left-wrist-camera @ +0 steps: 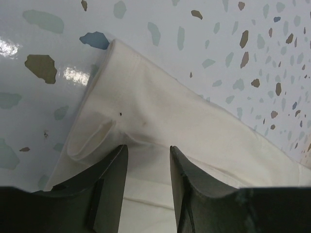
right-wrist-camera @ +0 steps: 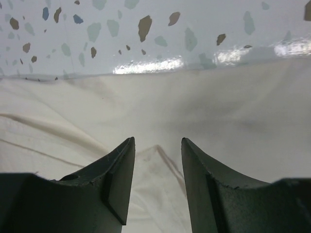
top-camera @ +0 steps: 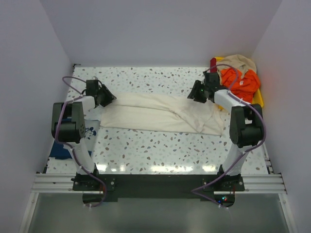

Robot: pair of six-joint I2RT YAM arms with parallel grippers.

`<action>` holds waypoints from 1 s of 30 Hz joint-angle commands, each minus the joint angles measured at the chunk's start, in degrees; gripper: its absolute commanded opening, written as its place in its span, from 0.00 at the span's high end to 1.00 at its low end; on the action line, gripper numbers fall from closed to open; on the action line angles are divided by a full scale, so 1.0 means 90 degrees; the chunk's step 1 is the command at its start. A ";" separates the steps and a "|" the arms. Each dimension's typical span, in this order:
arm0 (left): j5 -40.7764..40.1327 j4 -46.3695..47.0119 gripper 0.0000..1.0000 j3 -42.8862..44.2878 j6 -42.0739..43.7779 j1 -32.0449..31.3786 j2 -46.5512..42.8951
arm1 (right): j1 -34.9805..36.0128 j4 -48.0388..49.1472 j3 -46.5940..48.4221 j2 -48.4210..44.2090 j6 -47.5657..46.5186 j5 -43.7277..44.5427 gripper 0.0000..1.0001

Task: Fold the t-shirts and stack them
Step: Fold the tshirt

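Top view: cream t-shirt (top-camera: 155, 114) lies stretched out flat across the middle of the bench (top-camera: 160, 150), long axis running left-right. Left hand (top-camera: 108, 98) sits at its far-left corner, right hand (top-camera: 195, 93) at the far edge towards the right end. Navy t-shirt (top-camera: 59, 151) lies folded flat at the left bench edge behind the left arm, a bit of white print showing, well apart from the right hand. Yellow tray (top-camera: 261, 99) in the far-right corner holds an orange cloth (top-camera: 243, 82) with a beige cloth (top-camera: 240, 62) on top.

Left wrist: left hand (left-wrist-camera: 148, 162) has its jaws parted, tips down at the cream t-shirt (left-wrist-camera: 170, 116). Cloth shows flat in the gap and nothing is pinched (a small rolled fold sits just beside the left fingertip). The folded corner points out onto the speckled bench (left-wrist-camera: 48, 29).

Right wrist: right hand (right-wrist-camera: 158, 155) is also parted, over the cream t-shirt (right-wrist-camera: 233, 107) near its far edge. A low crease runs up into the gap; can't tell if the tips touch it. Not clamped on anything.
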 commanded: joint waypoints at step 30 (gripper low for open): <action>-0.0156 -0.0028 0.57 -0.0642 -0.0008 -0.0021 -0.0910 | 0.0879 -0.0187 -0.0094 0.0265 -0.0530 0.0157 0.68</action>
